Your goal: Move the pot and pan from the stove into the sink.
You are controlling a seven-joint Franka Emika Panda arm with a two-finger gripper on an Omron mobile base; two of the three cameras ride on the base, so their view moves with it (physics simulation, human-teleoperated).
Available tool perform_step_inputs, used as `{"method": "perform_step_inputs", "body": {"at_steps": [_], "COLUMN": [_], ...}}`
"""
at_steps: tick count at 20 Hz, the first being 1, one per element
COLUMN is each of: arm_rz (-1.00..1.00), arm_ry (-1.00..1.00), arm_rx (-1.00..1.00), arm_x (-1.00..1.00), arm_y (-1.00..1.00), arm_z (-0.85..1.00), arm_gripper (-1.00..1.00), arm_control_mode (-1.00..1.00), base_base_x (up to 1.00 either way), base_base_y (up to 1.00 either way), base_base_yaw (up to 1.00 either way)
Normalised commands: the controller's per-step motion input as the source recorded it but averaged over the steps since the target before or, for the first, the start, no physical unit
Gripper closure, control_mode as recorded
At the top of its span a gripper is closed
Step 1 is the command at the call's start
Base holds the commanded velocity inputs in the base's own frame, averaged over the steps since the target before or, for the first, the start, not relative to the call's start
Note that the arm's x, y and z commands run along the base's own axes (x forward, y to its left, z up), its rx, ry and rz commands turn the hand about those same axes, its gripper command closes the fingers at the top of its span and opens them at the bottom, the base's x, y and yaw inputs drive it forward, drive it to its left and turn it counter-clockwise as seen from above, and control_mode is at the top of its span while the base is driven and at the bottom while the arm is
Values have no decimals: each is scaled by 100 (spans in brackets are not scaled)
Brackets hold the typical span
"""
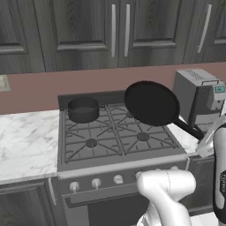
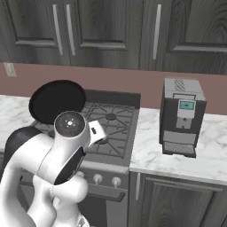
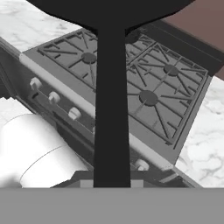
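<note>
The black pan [image 1: 151, 103] hangs tilted above the stove [image 1: 115, 132]; the grey pot [image 1: 83, 109] sits back-left.

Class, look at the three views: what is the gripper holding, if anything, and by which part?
The gripper holds the pan, lifted above the stove, by the outer end of its long handle.

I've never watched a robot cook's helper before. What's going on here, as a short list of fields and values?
pan: black, lifted and tilted above the stove, held by its long handle
gripper: shut on the pan handle
pot: dark grey, standing on the rear left burner
stove: gas range with black grates, silver knobs along the front
coffee machine: on the marble counter right of the stove
task progress: pan picked up, pot not yet moved
</note>
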Motion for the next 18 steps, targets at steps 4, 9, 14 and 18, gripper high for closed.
{"method": "perform_step_inputs", "body": {"at_steps": [4,9,14,18], "arm_rz": [21,1,0,0], "arm_ry": [-11,0,0,0], "arm_rx": [-4,0,0,0], "arm_x": [-42,0,0,0], "arm_y": [16,0,0,0], "arm_z": [0,0,0,0], "arm_gripper": [100,100,100,100], "arm_control_mode": [-100,-100,100,100], "base_base_x": [0,0,-6,-32], "base_base_y": [0,0,0,0], "base_base_yaw": [0,0,0,2]}}
